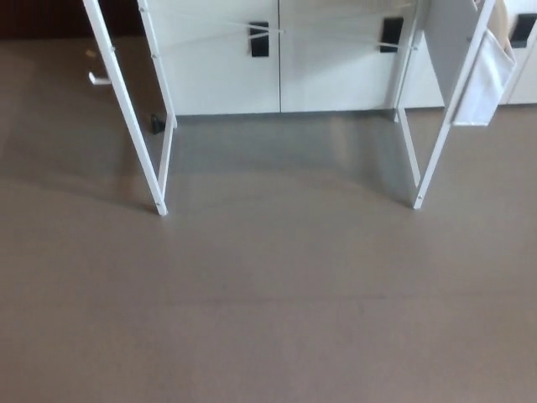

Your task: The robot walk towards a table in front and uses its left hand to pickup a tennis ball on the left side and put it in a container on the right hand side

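Floor (268, 319), grey-brown and smooth, fills the near two thirds of your head view. Beyond it you see only the lower frame of the table (126, 109): thin white legs, splayed, cut off by the upper edge of the picture, so the top surface lies out of frame. The near left leg (149, 176) meets the floor left of centre, and the near right leg (428, 172) meets it towards the right. A second, farther leg stands just inside each of them. A faint shadow lies on the floor between the two pairs.

Behind the legs stands a white cabinet (226, 71) with flat doors, and black handles (259, 39) show near its upper edge. A small dark caster (157, 123) sits at its far left foot. A white fabric bag (487, 80) hangs at the far right beside the near right leg. A small pale item (98, 80) lies far left, too blurred to identify.

Neither robot hand is within your frame, so you cannot tell how either is set. The tennis ball and the container cannot be located from this view.
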